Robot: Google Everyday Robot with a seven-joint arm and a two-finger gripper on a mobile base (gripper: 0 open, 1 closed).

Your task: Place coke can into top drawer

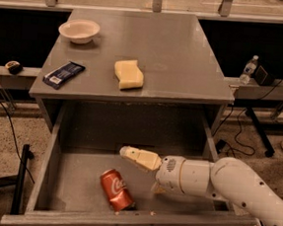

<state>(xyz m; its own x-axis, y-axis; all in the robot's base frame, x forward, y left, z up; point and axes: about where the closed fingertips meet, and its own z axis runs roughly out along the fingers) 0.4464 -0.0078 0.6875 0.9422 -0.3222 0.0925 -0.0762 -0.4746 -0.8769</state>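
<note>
The coke can [117, 189], red with white script, lies on its side on the floor of the top drawer [44, 173], near the front. The drawer is pulled fully out from the grey cabinet [176, 53]. My gripper [141, 171] hangs inside the drawer, just above and to the right of the can, apart from it. Its fingers [140, 158] are open and hold nothing. The white arm reaches in from the right over the drawer's right wall.
On the cabinet top are a white bowl [79, 30] at the back left, a dark blue snack bar [63, 74] at the left edge, and a yellow sponge [128, 74] near the front. A water bottle [247, 70] and cables are to the right.
</note>
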